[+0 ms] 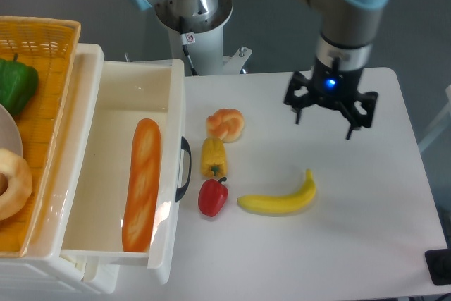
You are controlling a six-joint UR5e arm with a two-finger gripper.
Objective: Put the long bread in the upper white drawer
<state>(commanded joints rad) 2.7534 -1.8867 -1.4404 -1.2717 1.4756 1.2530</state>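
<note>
— Where is the long bread (141, 185) right now?

— Lying flat inside the upper white drawer (175, 103), at the lower left of the frame. It runs lengthways along the drawer floor, nearer the front wall with the dark handle (185, 167) than the back. The drawer is pulled out and open.

— And the gripper (321, 120)?

— Up in the upper right of the frame, hanging over the bare white counter (366, 230), well apart from the drawer. Its jaws are spread wide and have hold of nothing.

— So which step would you say is in hand?

— To my eye the placing itself looks done. The bread rests on the drawer floor and nothing touches it. I'd judge the arm is at the tail end of the job, clear of the drawer.

— Anything the next move calls for?

— Little, I think. If anything, keeping the arm high and away from the food in the middle of the frame: the knotted bun (225, 124), the yellow pepper (213, 156), the red pepper (213, 197) and the banana (277, 197) all sit between it and the drawer. The task says nothing about closing the drawer.

— And the basket (49, 47) at the far left?

— It sits just beside the drawer and holds a green pepper (15, 86).
</note>
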